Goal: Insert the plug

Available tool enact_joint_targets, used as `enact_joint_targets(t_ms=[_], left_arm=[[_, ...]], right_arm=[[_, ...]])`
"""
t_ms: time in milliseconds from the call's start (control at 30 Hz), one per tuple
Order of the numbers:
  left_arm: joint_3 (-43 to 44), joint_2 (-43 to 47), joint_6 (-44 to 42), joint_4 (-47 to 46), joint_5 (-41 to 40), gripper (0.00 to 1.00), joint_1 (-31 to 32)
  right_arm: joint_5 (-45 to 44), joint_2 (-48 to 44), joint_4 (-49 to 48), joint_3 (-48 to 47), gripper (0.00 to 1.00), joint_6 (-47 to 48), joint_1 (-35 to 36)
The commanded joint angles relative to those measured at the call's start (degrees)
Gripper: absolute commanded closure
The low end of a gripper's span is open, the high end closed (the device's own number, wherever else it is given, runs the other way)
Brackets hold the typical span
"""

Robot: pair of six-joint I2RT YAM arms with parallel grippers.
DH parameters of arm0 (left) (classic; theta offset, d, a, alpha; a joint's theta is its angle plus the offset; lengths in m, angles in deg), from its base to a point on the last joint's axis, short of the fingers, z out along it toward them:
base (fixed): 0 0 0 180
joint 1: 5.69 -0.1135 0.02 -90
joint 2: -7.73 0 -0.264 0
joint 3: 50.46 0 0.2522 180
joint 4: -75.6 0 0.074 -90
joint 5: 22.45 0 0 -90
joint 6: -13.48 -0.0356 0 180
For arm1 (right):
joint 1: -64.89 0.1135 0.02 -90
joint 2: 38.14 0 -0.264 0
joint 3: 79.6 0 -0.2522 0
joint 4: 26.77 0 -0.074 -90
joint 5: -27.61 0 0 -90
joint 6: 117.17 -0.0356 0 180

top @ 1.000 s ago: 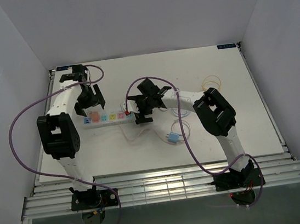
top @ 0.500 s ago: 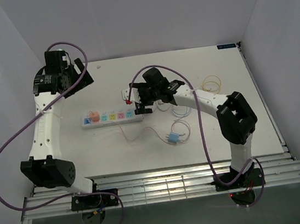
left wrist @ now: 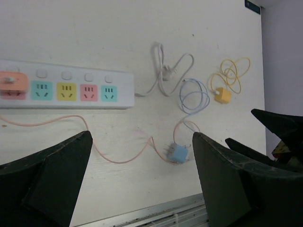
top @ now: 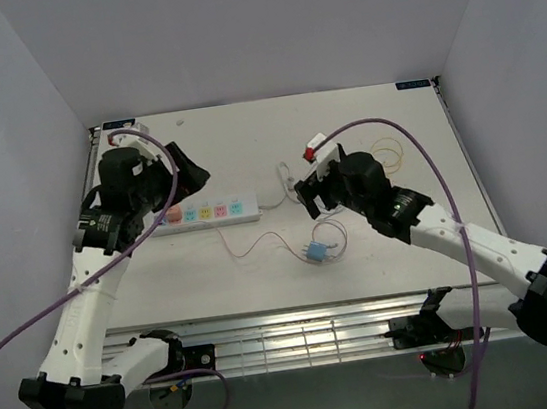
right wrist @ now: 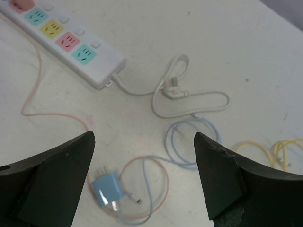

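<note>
A white power strip with coloured sockets lies left of centre, also seen in the left wrist view and the right wrist view. An orange plug sits in its second socket from the left. A blue plug lies loose on the table among pink and blue cable loops. My left gripper hangs open and empty above the strip's left end. High above the blue plug, my right gripper is open with nothing in it.
A yellow plug with its coiled yellow cable lies at the right. The strip's white cord curls between the strip and the blue cable. The table's metal front rail runs along the near edge.
The right gripper has pulled back from the strip's right end toward the right and risen. The left arm has risen above the strip's left end.
</note>
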Motion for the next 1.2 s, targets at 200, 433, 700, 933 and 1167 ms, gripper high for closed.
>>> enact_joint_targets(t_ms=[200, 433, 700, 933, 1167], left_arm=[[-9.7, -0.8, 3.0, -7.0, -2.8, 0.02, 14.9], [-13.9, -0.2, 1.8, -7.3, -2.1, 0.02, 15.6], [-15.4, -0.8, 1.6, -7.2, -2.4, 0.02, 15.8], [-16.0, -1.9, 1.7, -7.7, -1.6, 0.02, 15.9], [-16.1, -2.2, 1.6, -7.8, -1.6, 0.02, 15.9]], right_arm=[[17.8, -13.4, 2.2, 14.5, 0.1, -3.5, 3.8], [10.4, -3.1, 10.2, 10.5, 0.1, -0.7, 9.2], [-0.5, 6.9, 15.2, 6.1, 0.1, -1.4, 9.8], [0.4, 11.3, 15.1, 4.8, 0.05, 0.0, 9.8], [1.1, 14.2, 13.4, 4.7, 0.0, 1.5, 9.8]])
